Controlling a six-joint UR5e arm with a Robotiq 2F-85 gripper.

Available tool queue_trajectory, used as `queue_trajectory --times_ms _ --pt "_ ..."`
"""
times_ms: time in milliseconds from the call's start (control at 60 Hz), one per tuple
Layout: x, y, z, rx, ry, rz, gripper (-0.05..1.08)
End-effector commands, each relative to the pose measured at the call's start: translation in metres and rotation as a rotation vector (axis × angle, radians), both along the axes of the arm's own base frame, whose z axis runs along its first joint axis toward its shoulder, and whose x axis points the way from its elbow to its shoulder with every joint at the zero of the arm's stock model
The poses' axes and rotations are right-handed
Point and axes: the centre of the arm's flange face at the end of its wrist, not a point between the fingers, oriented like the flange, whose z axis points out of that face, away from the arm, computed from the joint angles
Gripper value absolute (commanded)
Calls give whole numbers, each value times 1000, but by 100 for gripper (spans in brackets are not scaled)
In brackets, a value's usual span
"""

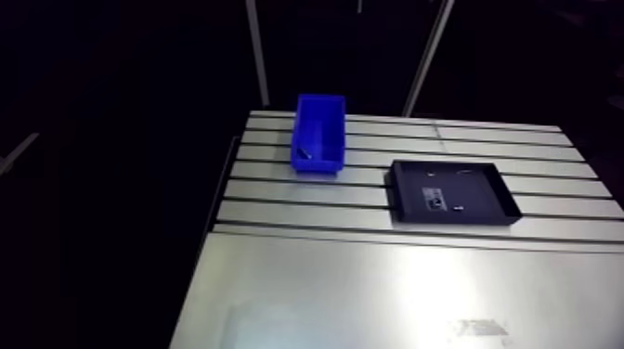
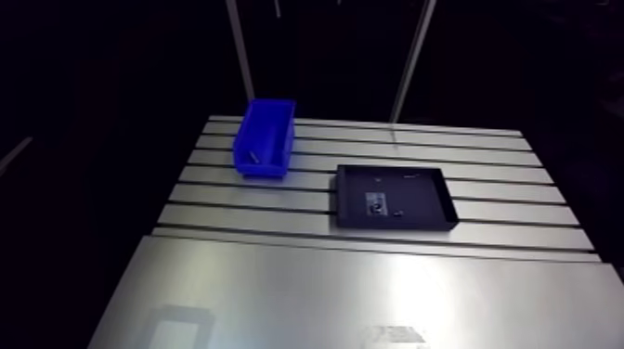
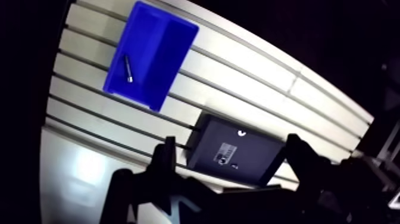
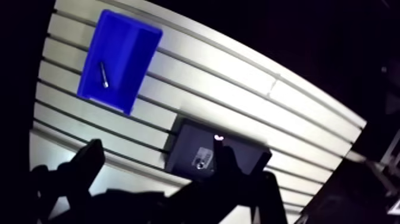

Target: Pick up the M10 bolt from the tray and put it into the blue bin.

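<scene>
Hovering high, my tool (image 3: 232,149) wide and empty, tray (image 3: 262,152) under it. M10 bolt (image 3: 128,68) lies in blue bin (image 3: 178,47) ahead; looks done, so I'd retract straight up.

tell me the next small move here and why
Probably just keep the gripper up and clear, or retreat. A bolt already lies inside the blue bin, and the gripper is open and empty, well above the black tray. A few small parts lie in the tray, but I cannot tell whether any is an M10 bolt.
</scene>
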Motion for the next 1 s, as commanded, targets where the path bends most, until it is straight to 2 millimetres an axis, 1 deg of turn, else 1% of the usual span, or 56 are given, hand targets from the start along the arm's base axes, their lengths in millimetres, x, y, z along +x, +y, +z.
queue_trajectory --times_ms 17,67,83,100,117,200,250,267,283,300,317,367,433,617,683,717,783,1000 --pt "12 50 27 19 -29 -539 0" --pt "16 49 32 12 -26 -543 0" --pt "20 48 39 5 -23 -545 0" --pt "20 48 39 5 -23 -545 0" --pt "23 49 43 1 -27 -547 0" --pt "31 48 49 -1 -44 -550 0" --pt "41 46 54 -9 -55 -551 0" --pt "41 46 54 -9 -55 -551 0" --pt "46 46 56 -15 -58 -553 0" --pt "46 46 56 -15 -58 -553 0" --pt "50 45 56 -21 -63 -554 0" --pt "55 45 56 -28 -65 -553 1" --pt "66 44 57 -29 -60 -547 1" --pt "67 47 51 -32 -55 -553 1" --pt "71 46 56 -34 -45 -550 1" --pt "76 46 59 -35 -39 -548 1" --pt "80 46 61 -33 -38 -548 1" --pt "82 46 61 -31 -39 -548 1"
